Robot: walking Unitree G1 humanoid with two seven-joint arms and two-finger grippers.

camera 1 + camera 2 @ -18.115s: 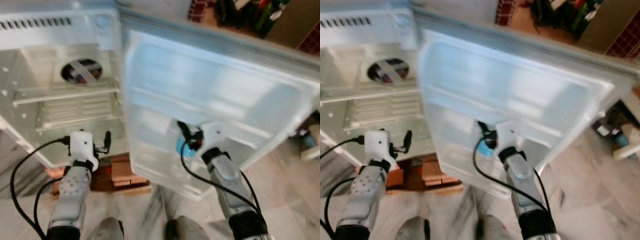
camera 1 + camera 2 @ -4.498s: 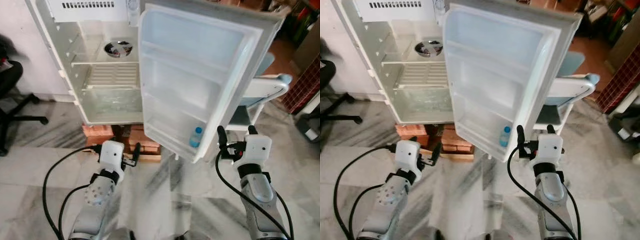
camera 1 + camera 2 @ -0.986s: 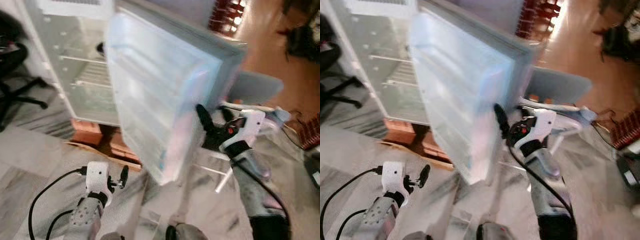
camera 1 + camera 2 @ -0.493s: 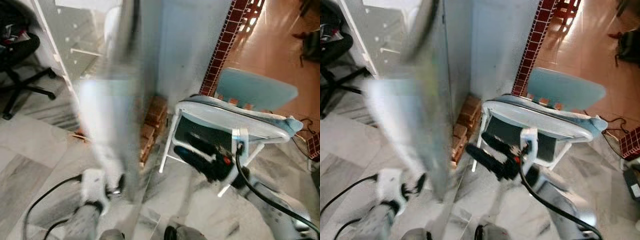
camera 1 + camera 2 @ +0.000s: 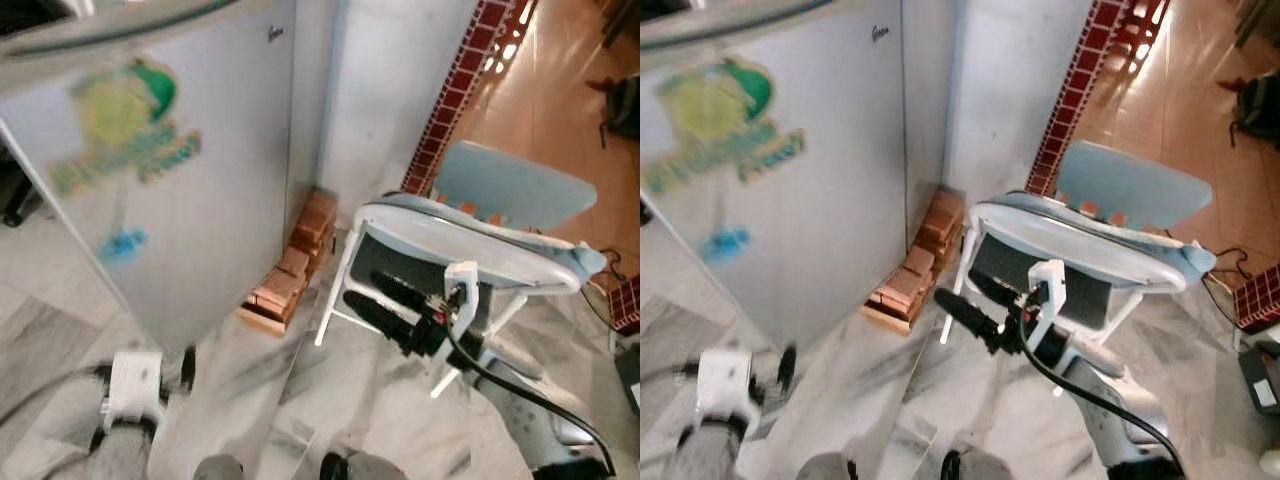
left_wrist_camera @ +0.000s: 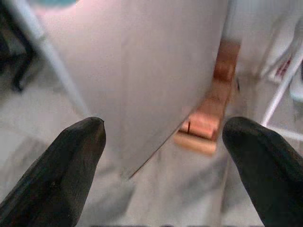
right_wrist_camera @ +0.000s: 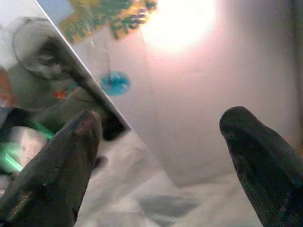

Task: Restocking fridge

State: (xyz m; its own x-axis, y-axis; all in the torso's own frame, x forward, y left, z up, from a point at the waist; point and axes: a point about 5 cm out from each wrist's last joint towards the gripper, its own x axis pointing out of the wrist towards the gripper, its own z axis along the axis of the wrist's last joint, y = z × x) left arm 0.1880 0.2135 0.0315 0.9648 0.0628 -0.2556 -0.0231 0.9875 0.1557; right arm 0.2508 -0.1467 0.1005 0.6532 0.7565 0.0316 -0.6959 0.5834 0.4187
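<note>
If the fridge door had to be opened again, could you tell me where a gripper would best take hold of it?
Probably the fridge door is best taken by its free vertical edge, the one on the robot's left, far from the stack of bricks. The front is a flat panel with a sticker and no handle that I can make out. The left gripper, open and low, is nearer than the right gripper.

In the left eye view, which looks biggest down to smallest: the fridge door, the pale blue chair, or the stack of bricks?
1. Fridge door, by far the largest.
2. Pale blue chair.
3. Stack of bricks, the smallest, and partly hidden beneath the fridge.
</note>
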